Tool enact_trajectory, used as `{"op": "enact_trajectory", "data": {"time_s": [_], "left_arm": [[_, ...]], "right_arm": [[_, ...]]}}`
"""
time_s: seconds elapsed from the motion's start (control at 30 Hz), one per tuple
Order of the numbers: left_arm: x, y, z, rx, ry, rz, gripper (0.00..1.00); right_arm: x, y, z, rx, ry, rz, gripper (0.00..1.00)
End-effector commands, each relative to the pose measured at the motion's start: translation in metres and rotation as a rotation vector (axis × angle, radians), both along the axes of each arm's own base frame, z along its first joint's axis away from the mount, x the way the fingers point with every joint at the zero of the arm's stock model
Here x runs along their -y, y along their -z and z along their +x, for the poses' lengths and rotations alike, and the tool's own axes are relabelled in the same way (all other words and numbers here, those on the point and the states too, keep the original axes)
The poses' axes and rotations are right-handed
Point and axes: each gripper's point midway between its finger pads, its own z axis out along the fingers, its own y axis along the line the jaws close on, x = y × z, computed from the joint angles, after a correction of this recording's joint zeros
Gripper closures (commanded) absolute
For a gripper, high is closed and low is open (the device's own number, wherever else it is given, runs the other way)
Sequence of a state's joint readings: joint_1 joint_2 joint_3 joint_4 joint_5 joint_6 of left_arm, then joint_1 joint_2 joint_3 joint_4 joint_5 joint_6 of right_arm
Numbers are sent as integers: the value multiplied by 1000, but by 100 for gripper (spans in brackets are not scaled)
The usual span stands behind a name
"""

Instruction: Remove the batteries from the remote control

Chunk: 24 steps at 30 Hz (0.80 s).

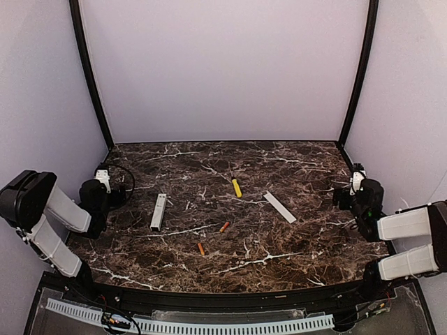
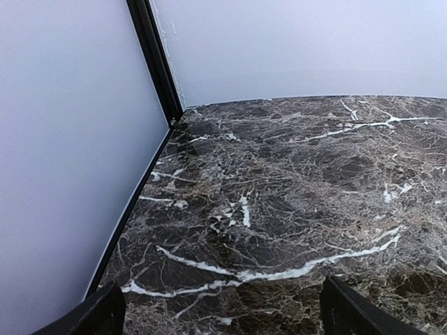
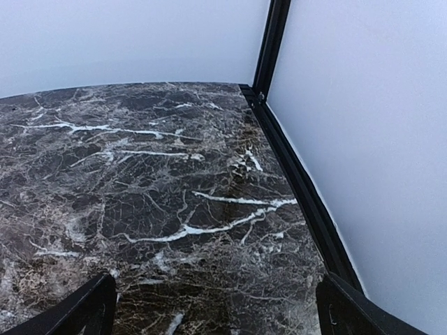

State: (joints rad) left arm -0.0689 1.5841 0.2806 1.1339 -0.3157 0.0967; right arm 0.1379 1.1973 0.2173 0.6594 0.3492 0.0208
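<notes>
My left arm (image 1: 66, 209) and right arm (image 1: 405, 225) look alike to me: chunky white link covers joined by rounded black joint housings. A thin black cable (image 1: 132, 180) loops off the left wrist, and I see a small white block (image 1: 103, 176) on each black wrist head. Through the wrist cameras, the left gripper (image 2: 220, 286) and right gripper (image 3: 215, 279) show me only matte black, wedge-shaped fingers (image 2: 91, 317).

Can't make out the ends of the near battery (image 1: 201, 248) or the far battery (image 1: 224, 227) from above: too small. Can't tell which face of the remote (image 1: 158, 212) is up. Can see only two dark corners of the left tool (image 2: 221, 317), cut off at the bottom edge; same with the right tool (image 3: 216, 307).
</notes>
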Motion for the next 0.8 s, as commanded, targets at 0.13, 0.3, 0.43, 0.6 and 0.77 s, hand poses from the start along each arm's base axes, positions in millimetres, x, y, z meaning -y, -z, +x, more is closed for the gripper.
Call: {"op": "enact_trajectory", "data": {"time_s": [0.13,0.3,0.43,0.6,0.77], "left_arm": [[10,-15,-7,91,68,-13,6],[10,-14,-2,78,65,-15,6],[10,-10,4,46,62,-15,5],[8,-10,3,47,54,-14,1],[8,-11,3,49,55,-14,1]], "right_arm": [[-13,-47,19,246,-182,33,1],[-22,-47,37,243,-261,2,2],[-14,-30,44,247,-265,17,1],[-14,-25,46,233,-283,29,1],[-2,-24,48,222,-222,43,1]]}}
